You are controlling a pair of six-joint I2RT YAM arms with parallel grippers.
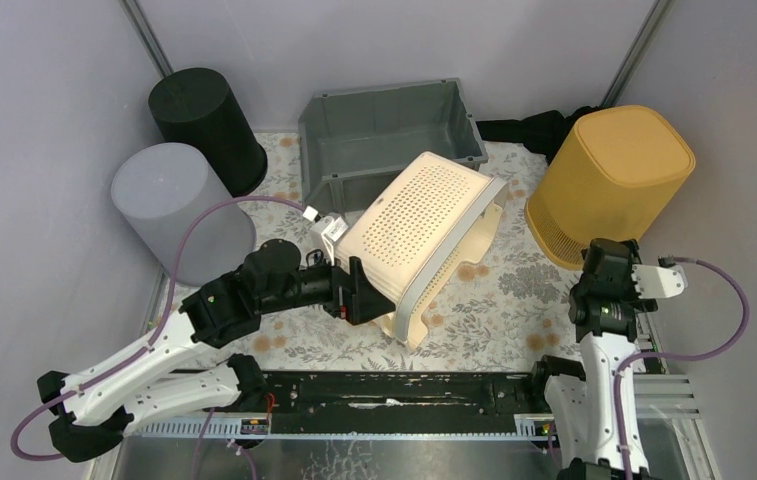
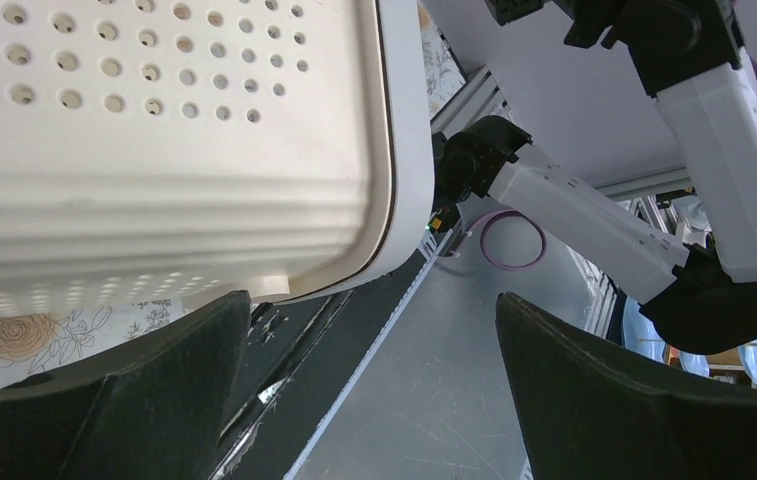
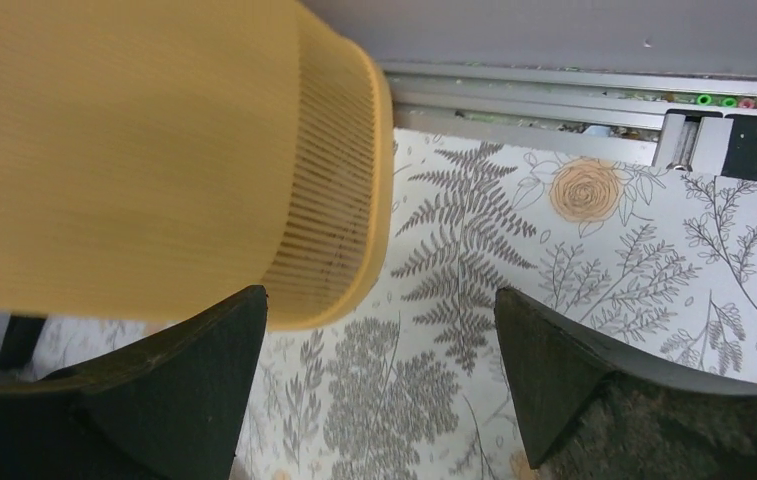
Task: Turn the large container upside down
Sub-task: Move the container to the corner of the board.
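The large cream perforated container (image 1: 424, 225) stands tilted on the floral mat. Its near rim is on the mat and its holed bottom faces up and left. It fills the upper left of the left wrist view (image 2: 154, 150). My left gripper (image 1: 359, 290) is open, close against the container's lower left edge, with nothing between its fingers (image 2: 374, 400). I cannot tell whether it touches the container. My right gripper (image 1: 602, 265) is open and empty (image 3: 379, 400), low over the mat beside the yellow bin.
An upturned yellow ribbed bin (image 1: 614, 180) stands at the right, close to my right gripper (image 3: 134, 150). A grey open crate (image 1: 389, 130) is behind the cream container. A black cylinder (image 1: 204, 125) and a grey cylinder (image 1: 179, 210) stand at the left. Black cloth (image 1: 534, 130) lies at the back.
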